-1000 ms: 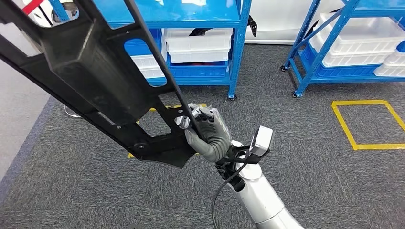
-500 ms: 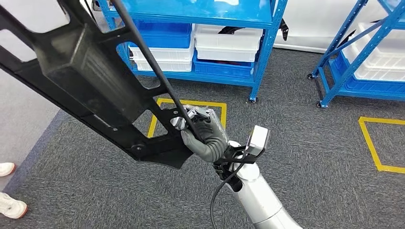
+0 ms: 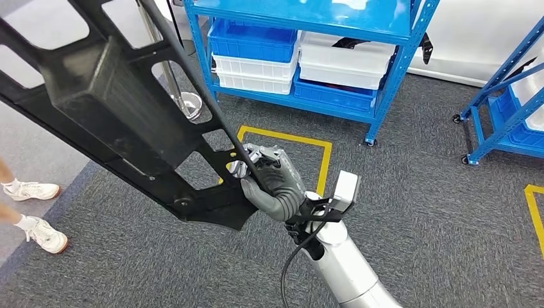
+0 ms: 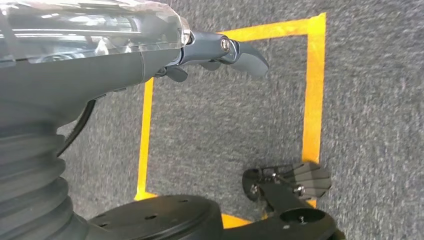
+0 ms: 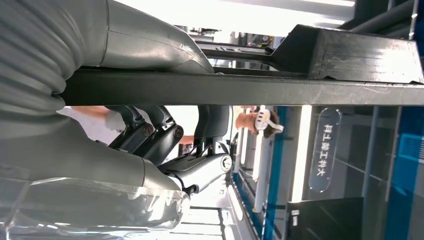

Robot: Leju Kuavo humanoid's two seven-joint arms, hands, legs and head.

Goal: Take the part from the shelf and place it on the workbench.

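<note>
**Item held: frame part, off the shelf**

My right hand [image 3: 272, 183] has its fingers wrapped round a bar of the long black plastic frame part [image 3: 109, 109], carried slanting above grey carpet. My left hand [image 4: 220, 50] holds nothing, fingers loosely apart. Blue metal shelf rack [image 3: 391, 77]: blue and white plastic bins [image 3: 346, 61], contents unclear.

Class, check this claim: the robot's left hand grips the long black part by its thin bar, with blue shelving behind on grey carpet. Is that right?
One thing is wrong: the right hand, not the left, grips the long black part by its thin bar. The head view shows this. The left hand hangs with nothing in it. The blue shelving and grey carpet are as stated.
</note>
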